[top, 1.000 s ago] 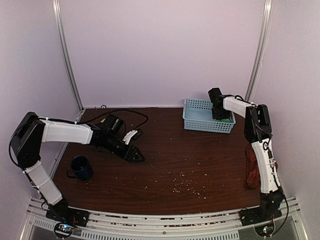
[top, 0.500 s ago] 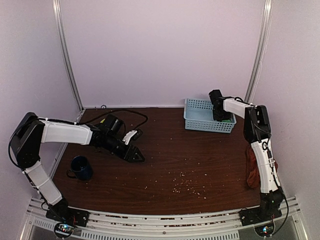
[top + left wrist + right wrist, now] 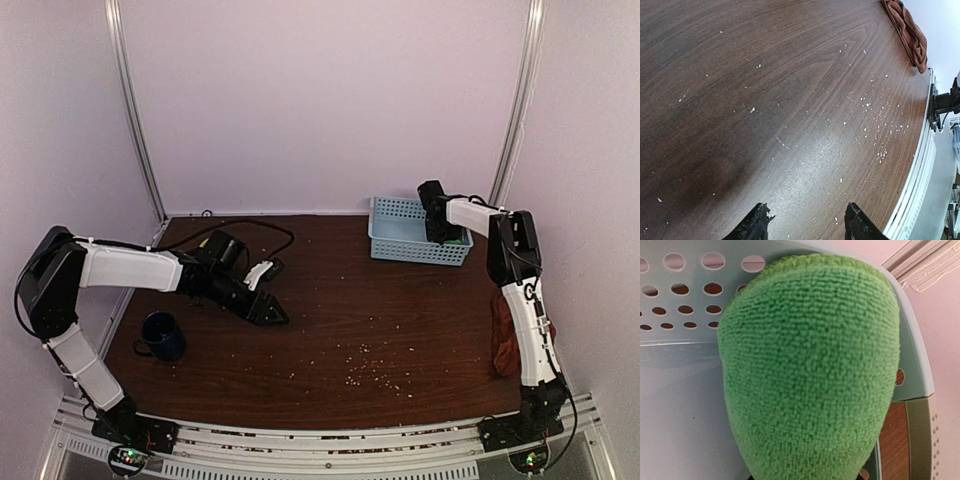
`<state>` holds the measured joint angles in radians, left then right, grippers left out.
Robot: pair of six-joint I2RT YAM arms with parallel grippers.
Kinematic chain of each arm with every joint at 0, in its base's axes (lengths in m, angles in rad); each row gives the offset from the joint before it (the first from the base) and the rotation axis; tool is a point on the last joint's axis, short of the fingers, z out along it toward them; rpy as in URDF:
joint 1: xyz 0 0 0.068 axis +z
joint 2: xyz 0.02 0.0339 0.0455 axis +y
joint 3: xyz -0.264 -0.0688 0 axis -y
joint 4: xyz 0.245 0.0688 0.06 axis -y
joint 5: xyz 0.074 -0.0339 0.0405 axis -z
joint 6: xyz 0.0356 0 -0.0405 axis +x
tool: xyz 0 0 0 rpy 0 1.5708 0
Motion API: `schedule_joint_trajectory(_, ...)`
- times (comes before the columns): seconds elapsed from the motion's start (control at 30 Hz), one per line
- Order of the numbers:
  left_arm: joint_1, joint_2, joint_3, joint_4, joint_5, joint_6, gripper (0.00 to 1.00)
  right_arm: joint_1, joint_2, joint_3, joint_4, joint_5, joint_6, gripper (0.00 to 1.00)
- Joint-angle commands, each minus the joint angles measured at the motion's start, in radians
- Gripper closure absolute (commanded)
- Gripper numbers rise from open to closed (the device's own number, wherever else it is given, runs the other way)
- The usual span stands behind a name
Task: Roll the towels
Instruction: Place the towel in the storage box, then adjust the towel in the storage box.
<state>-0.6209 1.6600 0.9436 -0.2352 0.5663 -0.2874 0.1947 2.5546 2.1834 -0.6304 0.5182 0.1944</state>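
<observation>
The bright green towel (image 3: 810, 370), rolled into a thick bundle, fills the right wrist view and lies inside the light-blue basket (image 3: 400, 245) against its perforated wall (image 3: 685, 300). My right gripper (image 3: 437, 232) reaches down into the basket's right end and is shut on this towel; the cloth hides its fingers. The rust towel (image 3: 505, 335) lies crumpled at the table's right edge, behind my right arm, and shows again as the rust towel (image 3: 907, 32) in the left wrist view. My left gripper (image 3: 272, 312) hovers low over bare wood at the left, open with nothing between its fingers (image 3: 806, 206).
A dark blue mug (image 3: 162, 335) stands near the front left, beside my left arm. A black cable (image 3: 250, 228) loops at the back left. Pale crumbs (image 3: 370, 372) dot the wood in the middle front. The white front rail (image 3: 917, 190) borders the table.
The basket and my right gripper in it have shifted a touch to the right. The left arm has barely moved.
</observation>
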Motion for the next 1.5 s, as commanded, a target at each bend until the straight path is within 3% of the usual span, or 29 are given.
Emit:
schedule_joint_trajectory(0.0,0.006,-0.017,-0.011,0.033,0.021,0.001,0.46,-0.017,-0.042,-0.043,-0.022,-0.033,-0.003,0.72)
schedule_joint_trajectory(0.13,0.007,-0.018,-0.009,0.037,0.029,-0.002,0.46,-0.017,-0.080,-0.053,-0.020,-0.056,-0.003,0.57)
schedule_joint_trajectory(0.27,0.006,-0.018,-0.012,0.039,0.031,0.000,0.46,-0.017,-0.097,-0.052,-0.017,-0.060,-0.004,0.54)
schedule_joint_trajectory(0.4,0.006,-0.013,-0.013,0.039,0.035,0.002,0.46,-0.017,-0.093,-0.050,-0.020,-0.062,-0.013,0.38)
schedule_joint_trajectory(1.03,0.006,0.011,0.012,0.040,0.055,0.014,0.46,-0.015,-0.231,-0.085,-0.026,-0.087,-0.009,0.28)
schedule_joint_trajectory(1.47,0.007,-0.017,-0.012,0.041,0.049,0.009,0.46,-0.013,-0.162,-0.077,-0.023,-0.219,-0.044,0.28)
